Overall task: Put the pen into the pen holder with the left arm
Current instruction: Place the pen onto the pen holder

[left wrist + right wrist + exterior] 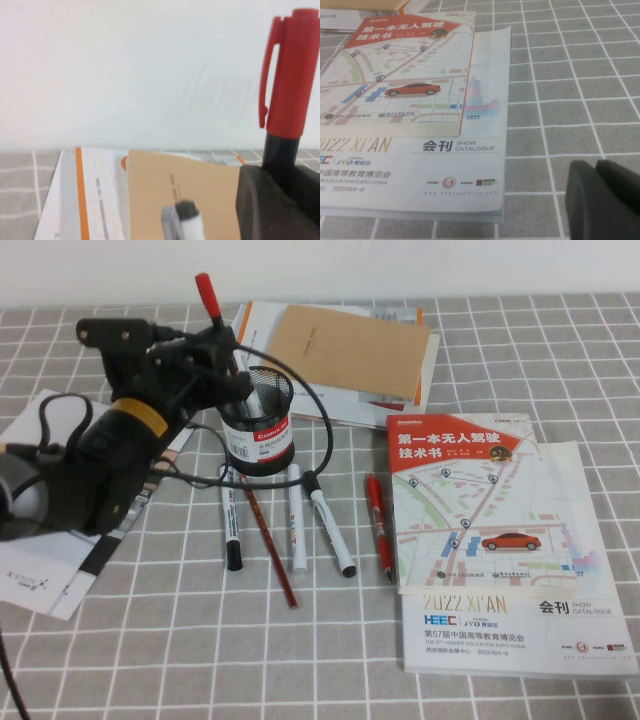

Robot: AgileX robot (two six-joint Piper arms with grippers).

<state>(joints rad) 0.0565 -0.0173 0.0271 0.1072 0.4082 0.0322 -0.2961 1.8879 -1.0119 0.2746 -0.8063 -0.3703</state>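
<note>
My left gripper (228, 358) is shut on the pen (212, 310) and holds it nearly upright, red cap up, over the far left rim of the pen holder (260, 435). The holder is a black mesh cup with a red and white label band, and a white marker stands in it. In the left wrist view the pen (286, 85) rises from between the black fingers (265, 205), and a white marker's tip (182, 220) shows below. The pen's lower end is hidden behind the gripper. My right gripper (597, 172) is shut and empty above the grey checked cloth, beside a catalogue (420, 100).
In front of the holder lie white markers (294, 520), a reddish-brown pencil (270, 540) and a thicker red pen (378, 525). Two stacked catalogues (490, 560) lie at the right. A brown notebook on booklets (340, 350) lies behind the holder. Papers (40, 540) lie at the left.
</note>
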